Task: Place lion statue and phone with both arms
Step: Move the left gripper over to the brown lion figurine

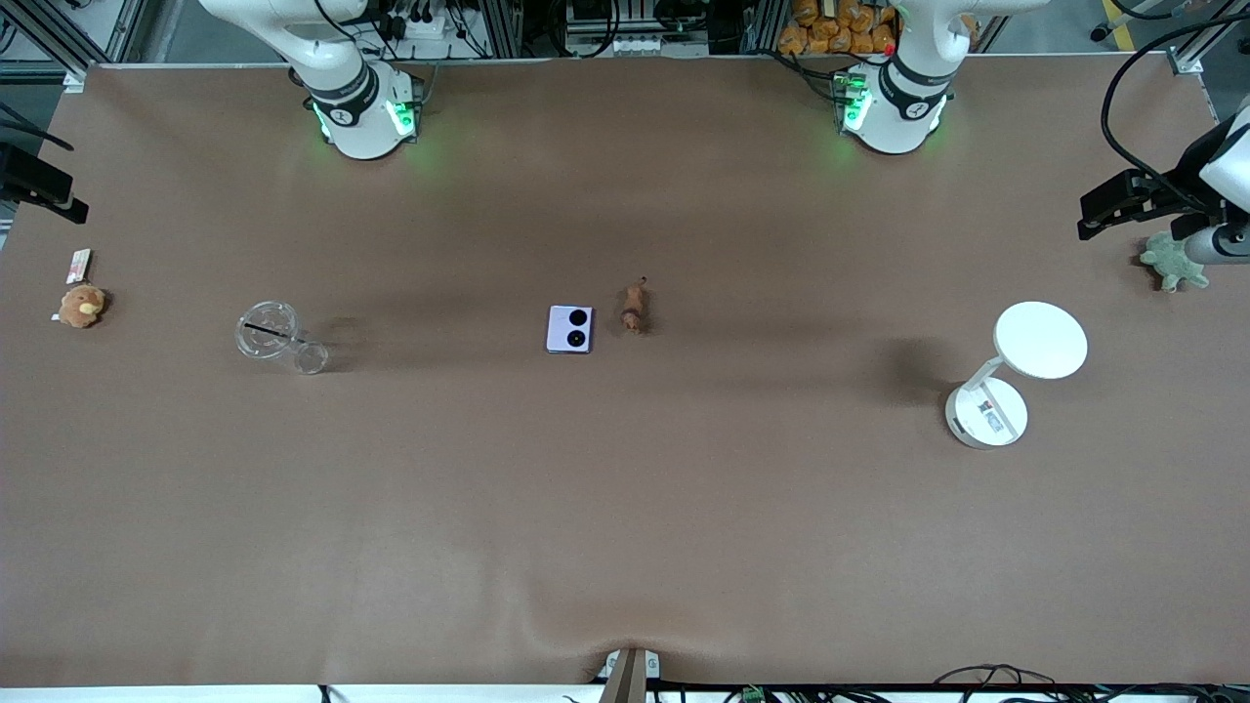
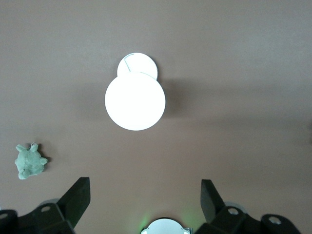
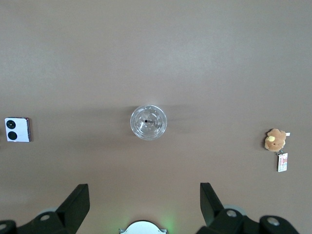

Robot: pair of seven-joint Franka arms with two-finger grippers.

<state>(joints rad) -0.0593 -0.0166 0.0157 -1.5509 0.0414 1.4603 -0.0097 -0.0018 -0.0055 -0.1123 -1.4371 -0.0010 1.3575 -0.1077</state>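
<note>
Near the middle of the table [image 1: 625, 508], with twelve o'clock set toward the robots' bases and six o'clock toward the front camera, lies the phone [image 1: 569, 329]. It rests flat, a pale lavender near-square with its two black camera circles along the three o'clock edge. The lion statue [image 1: 635, 305] sits just beside it at about two o'clock, not touching. Its body runs roughly from twelve to six, with the darker end toward six.

A clear cup [image 1: 267, 330] with a dark straw across its top stands well apart at nine o'clock of the phone, toward the right arm's end. The cup's smaller clear base shows at four o'clock. An orange-brown plush toy [image 1: 82, 306] lies farther out at nine o'clock of the cup, with a small tag [image 1: 78, 265] at its twelve o'clock.

A white stand [image 1: 1016, 366] with a round top is at three o'clock of the phone, toward the left arm's end. A green plush turtle [image 1: 1175, 262] lies at about two o'clock of the stand.

The left gripper [image 2: 145, 187] hangs high over the white stand, fingers spread wide and holding nothing. The right gripper [image 3: 145, 192] hangs high over the clear cup, likewise spread and holding nothing.
</note>
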